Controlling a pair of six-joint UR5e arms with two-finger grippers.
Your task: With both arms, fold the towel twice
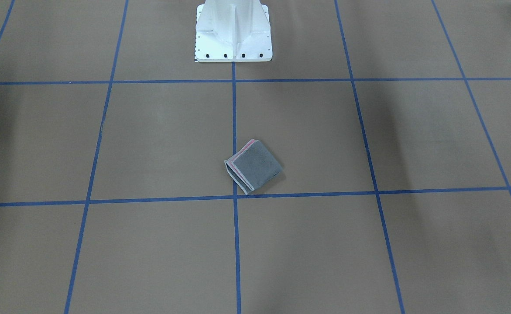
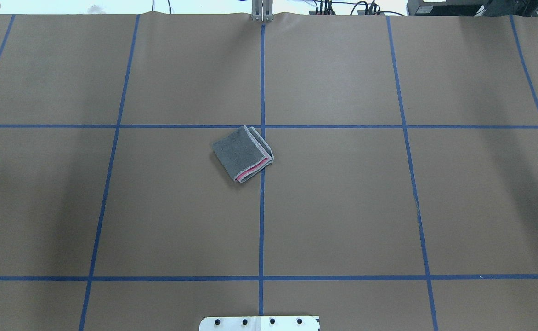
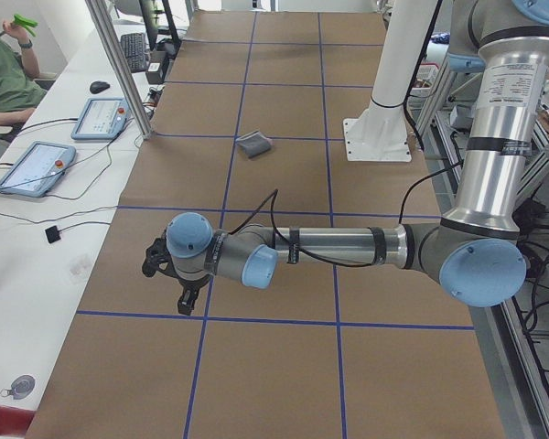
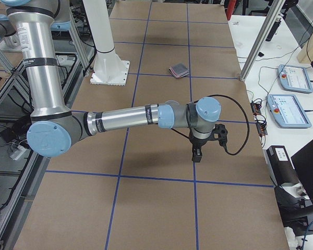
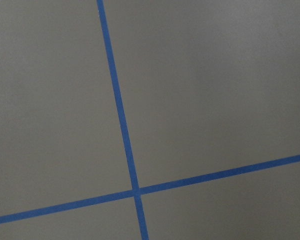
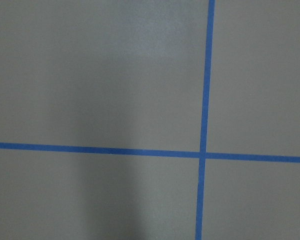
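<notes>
1. Terry cloth, grey side out: the towel (image 2: 243, 153) sits as a small squared bundle near the middle of the counter (image 2: 342, 207). It is skewed to the grid, and its hemmed side lies across the blue centre line (image 2: 261, 220). Judging by the stacked hems and the pink strip along one open edge, both folds look done (so the main danger is undoing them).
2. Nothing holds the layers down. Soft terry tends to spring back, so the top flap could creep open and show more pink.
3. The hems on the open side do not quite line up. Any tidying would mean pinching several layers at once, and catching only the top one would peel the fold apart.
4. The left arm (image 3: 329, 247) and the right arm (image 4: 125, 117) stretch high over opposite ends of the counter, well apart from the towel. The left fingers (image 3: 185, 299) and right fingers (image 4: 197, 154) show only in the side views, pointing down, and I cannot tell whether they are apart or together (the wrist cameras see only bare paper and tape).
5. A sweep back toward the middle at that height would pass well above the paper cover and the bundle.
6. The black cable (image 4: 240, 125) loops out beside the right wrist and might snag on a turn.
</notes>
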